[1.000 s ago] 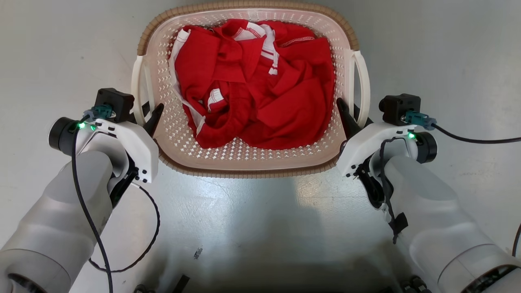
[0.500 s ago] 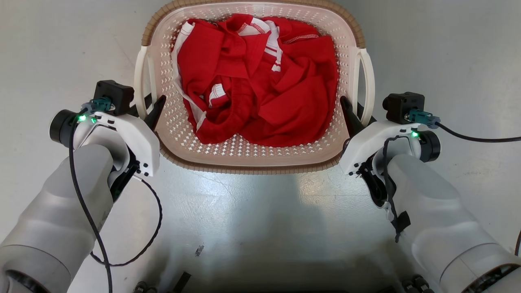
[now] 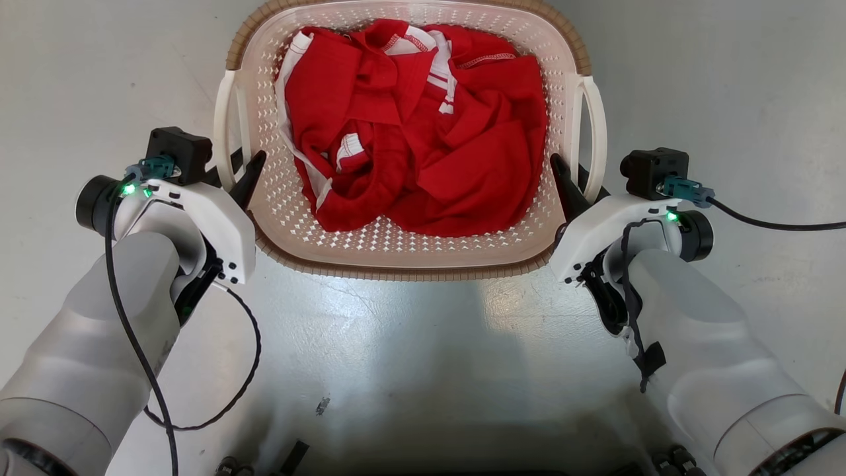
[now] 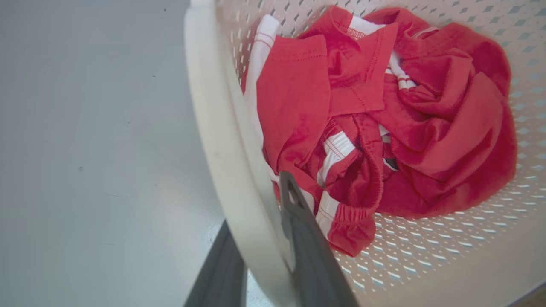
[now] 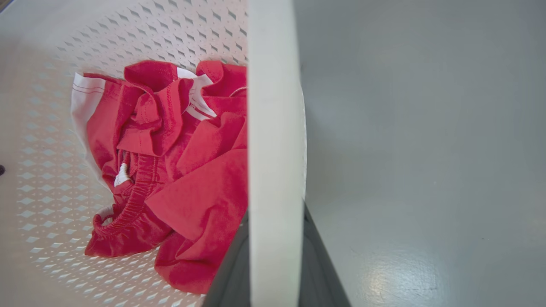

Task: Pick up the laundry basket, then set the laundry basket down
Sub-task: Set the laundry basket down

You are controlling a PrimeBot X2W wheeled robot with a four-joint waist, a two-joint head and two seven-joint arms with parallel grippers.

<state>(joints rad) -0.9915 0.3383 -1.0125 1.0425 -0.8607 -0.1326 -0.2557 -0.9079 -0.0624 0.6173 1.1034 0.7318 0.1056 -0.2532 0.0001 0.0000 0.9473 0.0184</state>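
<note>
The laundry basket, cream and perforated with a brown rim, lies before me on or just above the grey floor; I cannot tell which. Red and white clothes fill it. My left gripper is shut on the basket's left white handle. In the left wrist view that handle runs between the two dark fingers. My right gripper is shut on the right white handle. The right wrist view shows that handle clamped between its fingers.
Bare grey floor surrounds the basket on all sides. Black cables hang from both wrists. Small dark parts of my base show at the bottom edge.
Both grippers are still clamped on the handles, and the basket has shifted a little up the head view. The floor marks have shifted up a little too.
</note>
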